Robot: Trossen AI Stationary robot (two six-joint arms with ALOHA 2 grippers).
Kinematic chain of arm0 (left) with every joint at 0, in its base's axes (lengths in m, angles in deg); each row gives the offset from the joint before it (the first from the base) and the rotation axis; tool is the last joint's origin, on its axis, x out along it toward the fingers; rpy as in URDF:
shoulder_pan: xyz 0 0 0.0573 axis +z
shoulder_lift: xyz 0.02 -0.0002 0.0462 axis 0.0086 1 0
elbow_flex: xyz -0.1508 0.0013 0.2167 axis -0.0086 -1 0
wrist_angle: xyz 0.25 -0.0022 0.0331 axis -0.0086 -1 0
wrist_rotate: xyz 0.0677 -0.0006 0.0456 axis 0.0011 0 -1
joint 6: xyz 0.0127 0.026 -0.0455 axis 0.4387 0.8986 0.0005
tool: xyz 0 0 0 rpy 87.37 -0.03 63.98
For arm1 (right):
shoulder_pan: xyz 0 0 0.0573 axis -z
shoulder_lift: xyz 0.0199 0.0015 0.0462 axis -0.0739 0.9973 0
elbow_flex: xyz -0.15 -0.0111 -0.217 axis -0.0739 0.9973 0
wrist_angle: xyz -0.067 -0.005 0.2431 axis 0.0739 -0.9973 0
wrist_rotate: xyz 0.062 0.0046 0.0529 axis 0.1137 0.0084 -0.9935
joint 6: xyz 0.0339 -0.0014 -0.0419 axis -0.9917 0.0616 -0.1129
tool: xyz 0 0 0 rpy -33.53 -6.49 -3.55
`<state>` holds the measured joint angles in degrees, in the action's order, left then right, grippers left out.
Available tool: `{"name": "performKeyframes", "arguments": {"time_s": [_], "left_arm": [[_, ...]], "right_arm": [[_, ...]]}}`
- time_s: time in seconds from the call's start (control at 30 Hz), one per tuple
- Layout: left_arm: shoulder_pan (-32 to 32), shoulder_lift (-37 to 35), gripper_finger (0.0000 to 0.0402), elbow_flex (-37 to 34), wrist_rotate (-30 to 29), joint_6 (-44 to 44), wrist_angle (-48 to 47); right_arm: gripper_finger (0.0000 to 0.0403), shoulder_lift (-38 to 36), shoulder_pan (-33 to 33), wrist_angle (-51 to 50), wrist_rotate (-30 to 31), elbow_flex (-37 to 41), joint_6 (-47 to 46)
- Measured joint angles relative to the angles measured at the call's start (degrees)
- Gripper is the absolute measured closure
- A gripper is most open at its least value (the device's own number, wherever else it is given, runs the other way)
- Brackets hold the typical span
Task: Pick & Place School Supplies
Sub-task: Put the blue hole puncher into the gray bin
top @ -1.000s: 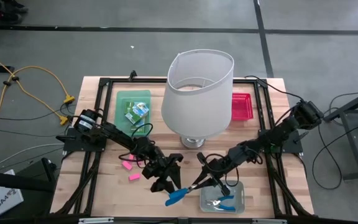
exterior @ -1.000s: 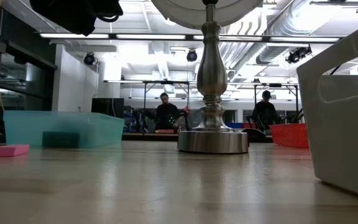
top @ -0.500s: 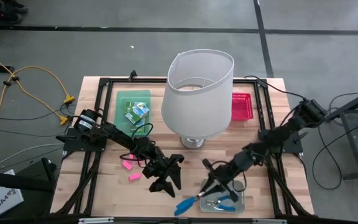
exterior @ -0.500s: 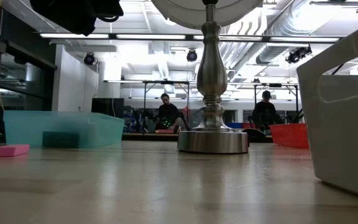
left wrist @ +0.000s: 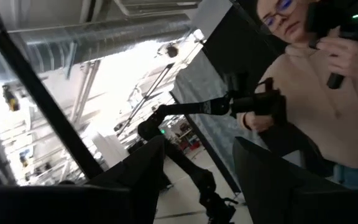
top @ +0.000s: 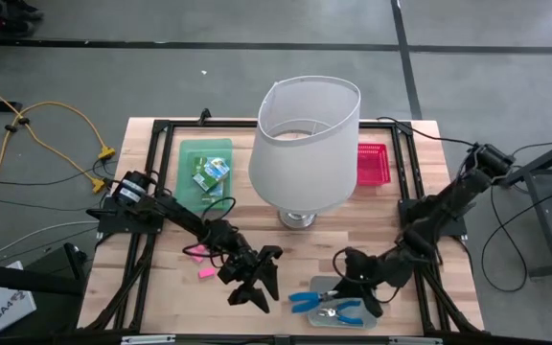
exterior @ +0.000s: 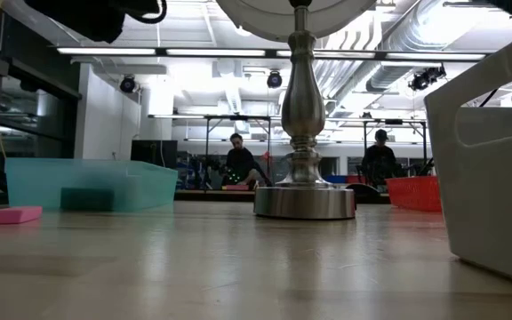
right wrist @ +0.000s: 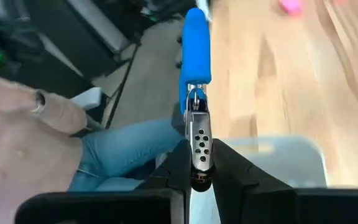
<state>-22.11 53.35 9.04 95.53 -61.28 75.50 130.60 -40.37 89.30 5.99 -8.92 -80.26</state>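
My right fingers clamped on blue-handled pliers above the clear tray; my left fingers spread, empty.

A blue-handled tool, its steel jaws pinched in the right claw, hangs level at the table's front edge over a clear tray holding a second blue-handled tool. Two pink erasers lie toward the left edge; a green-yellow printed box rests in the green tray at the back left.
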Motion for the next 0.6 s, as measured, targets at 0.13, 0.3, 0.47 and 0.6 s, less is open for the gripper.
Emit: {"name": "performKeyframes", "arguments": {"time_s": [0.13,0.3,0.47,0.6], "left_arm": [[-0.5,0.0,0.0218,0.0,-1.3,0.0,-0.3],[-0.5,0.0,0.0218,0.0,-1.4,-0.4,-0.4],[-0.5,0.0,0.0218,0.0,-1.4,-0.5,-1.2],[-0.6,0.0,0.0218,0.0,-1.4,-0.1,-2.5]], "right_arm": [[0.0370,0.0,-1.5,-0.9,-0.1,0.0,-9.4],[0.0370,-0.2,-5.0,-0.9,1.2,0.0,-18.0],[0.0370,-0.2,-8.6,-0.9,5.6,0.0,-23.6],[0.0370,-0.2,-11.0,-2.1,9.3,0.0,-29.1]]}}
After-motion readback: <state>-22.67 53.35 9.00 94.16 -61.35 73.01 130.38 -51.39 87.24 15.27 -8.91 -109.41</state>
